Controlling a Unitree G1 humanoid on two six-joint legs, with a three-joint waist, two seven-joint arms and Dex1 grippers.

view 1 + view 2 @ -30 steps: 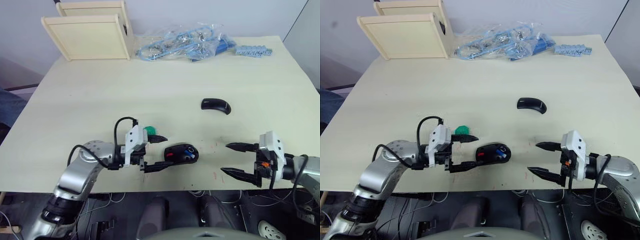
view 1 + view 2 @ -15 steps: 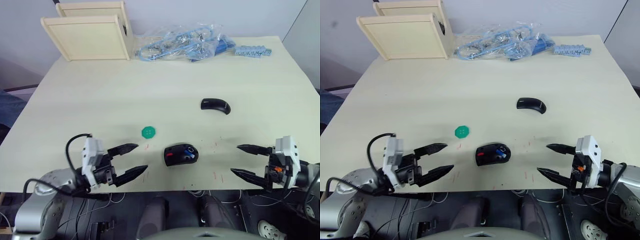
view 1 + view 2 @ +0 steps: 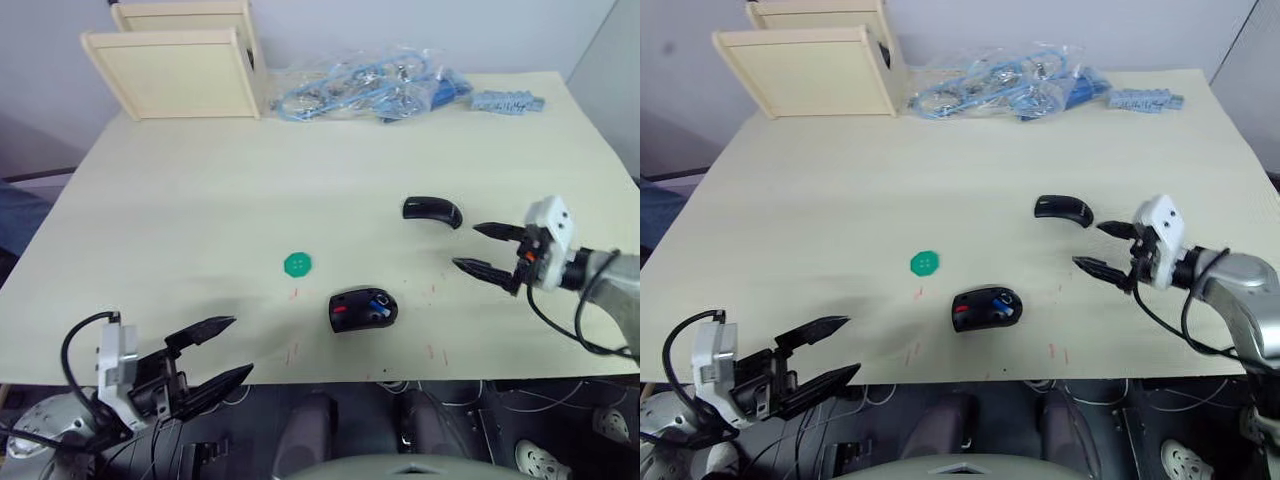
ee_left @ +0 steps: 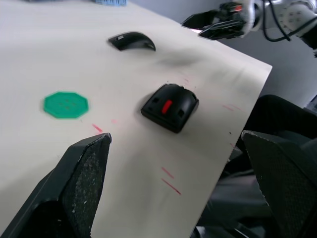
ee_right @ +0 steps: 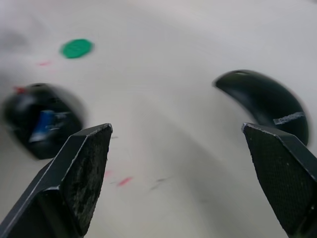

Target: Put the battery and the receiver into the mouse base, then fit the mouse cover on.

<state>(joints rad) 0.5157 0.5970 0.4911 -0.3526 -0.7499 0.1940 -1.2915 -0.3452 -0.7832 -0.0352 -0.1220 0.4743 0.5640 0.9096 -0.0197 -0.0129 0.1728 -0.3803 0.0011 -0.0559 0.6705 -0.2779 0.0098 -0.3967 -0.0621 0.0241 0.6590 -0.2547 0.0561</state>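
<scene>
The mouse base (image 3: 362,309) lies inner side up near the table's front edge, with a red patch showing. The blue-and-white battery (image 3: 378,303) sits inside it. The receiver is too small to make out. The mouse cover (image 3: 432,210), a glossy black shell, rests farther back and to the right. My right gripper (image 3: 466,246) is open just right of the cover, not touching it. My left gripper (image 3: 238,346) is open past the table's front edge, well left of the base. The left wrist view shows the base (image 4: 171,105) and the cover (image 4: 132,41).
A green round disc (image 3: 298,264) lies left of the base. At the back stand a wooden box (image 3: 178,68), bags of blue parts (image 3: 365,88) and a blue strip (image 3: 508,101). Small red marks dot the table (image 3: 180,200) near the base.
My left gripper has drawn back from beside the mouse base to beyond the front-left edge. My right gripper has moved from the front edge to just beside the cover. Both stayed open.
</scene>
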